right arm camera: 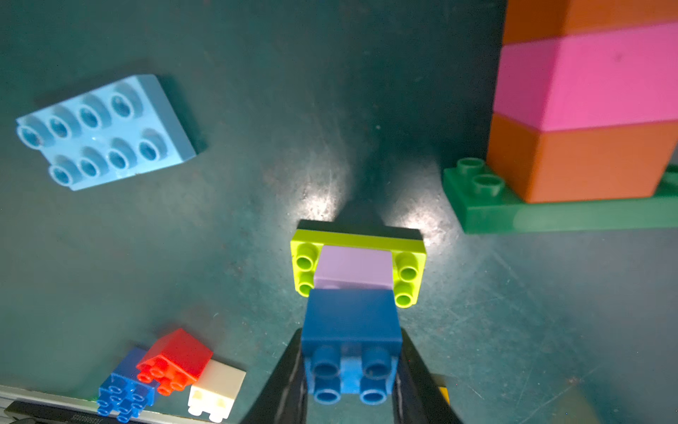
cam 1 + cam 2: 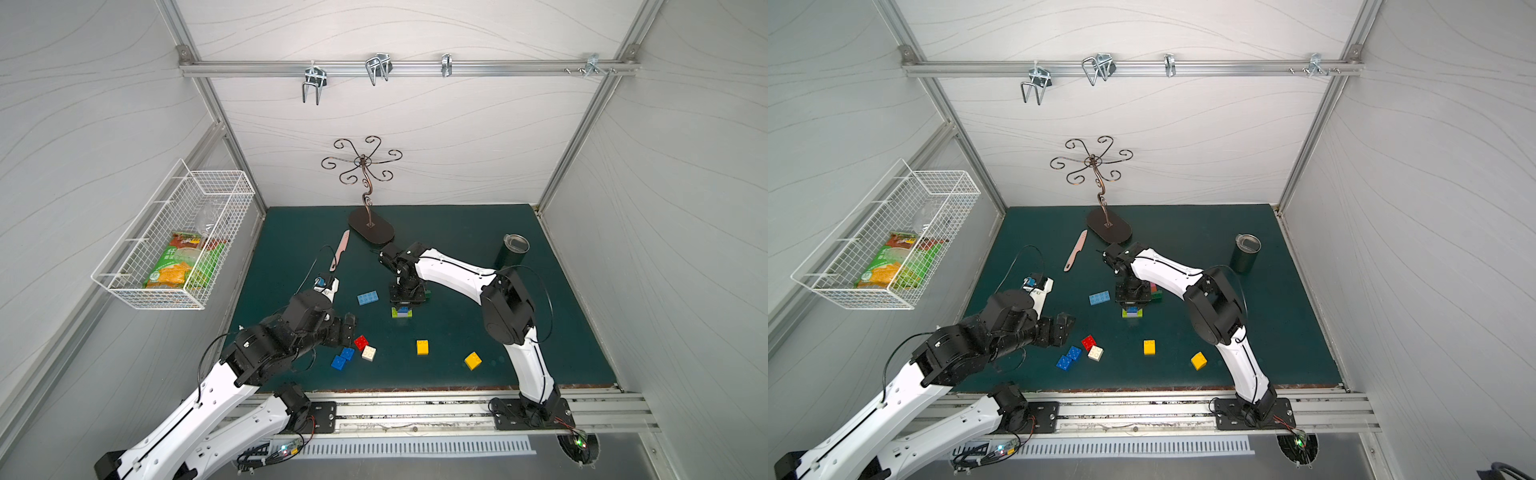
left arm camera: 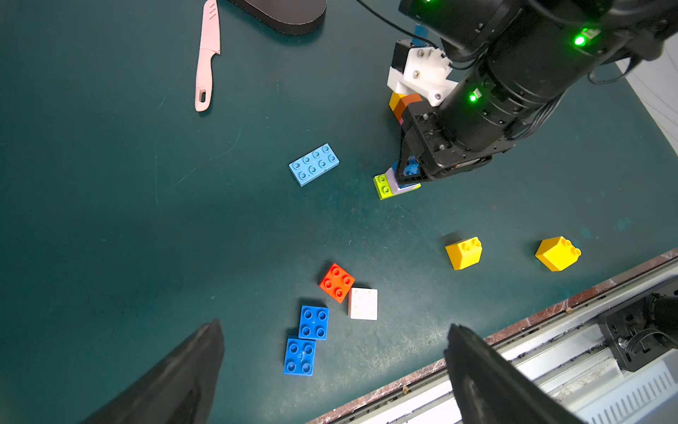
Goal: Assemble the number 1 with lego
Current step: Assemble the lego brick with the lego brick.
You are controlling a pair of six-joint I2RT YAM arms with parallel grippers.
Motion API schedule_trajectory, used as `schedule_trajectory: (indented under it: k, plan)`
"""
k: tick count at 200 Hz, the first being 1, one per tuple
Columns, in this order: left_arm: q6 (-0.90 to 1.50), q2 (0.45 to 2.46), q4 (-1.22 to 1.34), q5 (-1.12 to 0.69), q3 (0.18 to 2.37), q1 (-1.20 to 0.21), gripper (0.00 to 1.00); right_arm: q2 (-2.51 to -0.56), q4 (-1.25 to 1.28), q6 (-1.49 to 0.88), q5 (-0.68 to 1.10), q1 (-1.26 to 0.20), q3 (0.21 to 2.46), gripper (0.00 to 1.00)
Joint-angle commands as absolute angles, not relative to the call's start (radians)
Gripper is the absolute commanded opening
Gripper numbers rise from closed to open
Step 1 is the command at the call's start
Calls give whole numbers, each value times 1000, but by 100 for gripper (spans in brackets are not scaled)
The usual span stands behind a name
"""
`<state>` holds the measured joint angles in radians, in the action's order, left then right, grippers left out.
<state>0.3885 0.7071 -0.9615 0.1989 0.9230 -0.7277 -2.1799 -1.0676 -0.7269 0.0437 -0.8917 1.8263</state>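
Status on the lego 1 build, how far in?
Done: an orange-pink-orange column of square bricks stands on a long dark-green brick. In hand: right gripper is shut on a blue square brick atop a lilac square brick on a long lime brick. The two stacks are not joined. Remaining: open left gripper hovers near loose red brick and white brick; two yellow bricks and light-blue long brick lie unused.

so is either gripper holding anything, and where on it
The right gripper clamps the blue brick by its two opposite sides. The left gripper is open and empty.
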Motion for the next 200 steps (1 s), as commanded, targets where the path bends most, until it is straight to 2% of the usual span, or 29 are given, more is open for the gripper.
schedule_trajectory:
  k: [1,166,200]
  plan:
    - [383,693,-922,210,933,-730,99,-2231,-1113,-699,47,-890,1841,7]
    - [382,684,-919,210,933,-730,99,-2423,-1127,-688,23,-896,1876,8]
    - [380,684,-919,208,933,-730,99,-2437,-1143,-686,25,-896,1897,13]
